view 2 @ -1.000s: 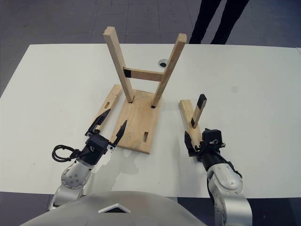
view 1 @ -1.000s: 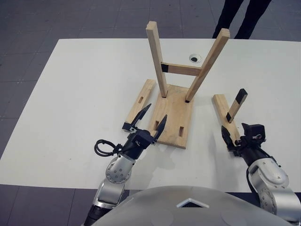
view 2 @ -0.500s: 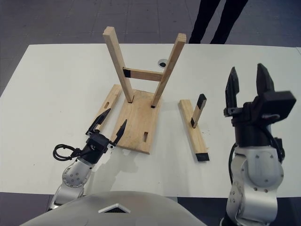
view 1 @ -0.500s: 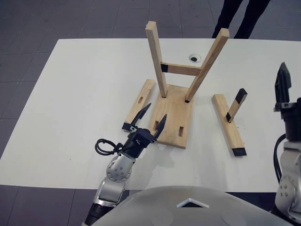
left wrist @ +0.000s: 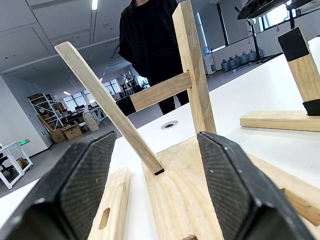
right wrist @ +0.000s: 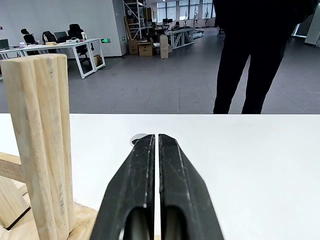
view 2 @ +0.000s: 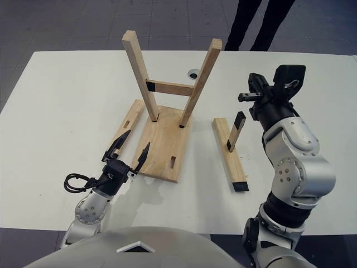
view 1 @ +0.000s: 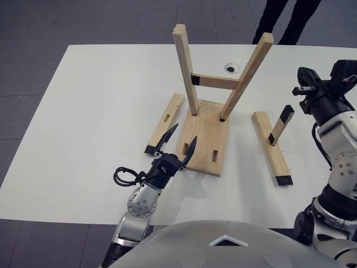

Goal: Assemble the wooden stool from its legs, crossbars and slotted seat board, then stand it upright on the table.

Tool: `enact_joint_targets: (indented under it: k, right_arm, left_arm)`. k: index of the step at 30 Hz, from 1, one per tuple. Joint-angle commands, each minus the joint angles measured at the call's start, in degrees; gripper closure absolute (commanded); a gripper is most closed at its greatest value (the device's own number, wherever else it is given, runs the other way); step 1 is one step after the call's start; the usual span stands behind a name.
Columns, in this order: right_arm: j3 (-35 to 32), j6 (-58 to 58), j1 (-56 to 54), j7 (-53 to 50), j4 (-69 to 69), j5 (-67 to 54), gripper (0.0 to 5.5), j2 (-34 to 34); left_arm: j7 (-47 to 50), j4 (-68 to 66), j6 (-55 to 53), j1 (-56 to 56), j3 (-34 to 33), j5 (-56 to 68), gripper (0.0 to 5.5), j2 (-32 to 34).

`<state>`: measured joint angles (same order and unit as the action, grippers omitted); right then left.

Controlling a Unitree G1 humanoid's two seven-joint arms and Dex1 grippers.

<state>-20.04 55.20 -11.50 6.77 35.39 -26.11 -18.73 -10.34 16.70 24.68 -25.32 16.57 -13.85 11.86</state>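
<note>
Your right gripper (right wrist: 154,136) has moved a lot. A second ago it sat low by the near end of the leg lying on the right (view 1: 269,146). Then it went up with its fingers wide apart. Now it is held high over the right side of the table (view 1: 100,100), farther back, near the short crossbar (view 1: 280,124) but not touching it. Its two fingers are pressed together and hold nothing.

Your left gripper (view 1: 187,130) has stayed put. It hovers over the near left corner of the seat board (view 1: 206,137), with its fingers (left wrist: 85,190) spread apart and nothing between them.

None of the wood has moved. The seat board lies flat in the middle of the table. Two legs (view 1: 186,70) stand up in its far slots, joined by a crossbar (view 1: 217,82). One loose leg (view 1: 167,120) lies just beside the board's left edge. The leg on the right lies flat, apart from the board, and the short crossbar sticks up from it, tilted.
</note>
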Motion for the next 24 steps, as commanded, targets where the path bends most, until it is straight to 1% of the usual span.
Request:
enact_joint_targets:
  k: [1,10,15,24]
  right_arm:
    - [0.6,1.0,-3.1,-1.0,1.1,-0.3,5.37,-0.7]
    - [8.2,-2.3,-4.2,-2.0,-5.2,3.7,5.37,1.1]
    - [9.5,-4.1,-5.1,-2.0,-7.2,6.4,5.37,0.1]
    - [11.2,-3.8,-4.3,-1.1,-6.8,7.9,5.37,0.5]
  left_arm:
    - [0.4,0.7,-0.2,-0.6,0.2,-0.4,2.49,0.2]
    - [0.6,0.7,-0.1,-0.8,0.2,-0.6,2.49,0.3]
    - [0.6,0.7,-0.2,-0.8,0.3,-0.6,2.49,0.2]
    - [0.7,0.3,-0.1,-0.4,0.4,-0.6,2.49,0.2]
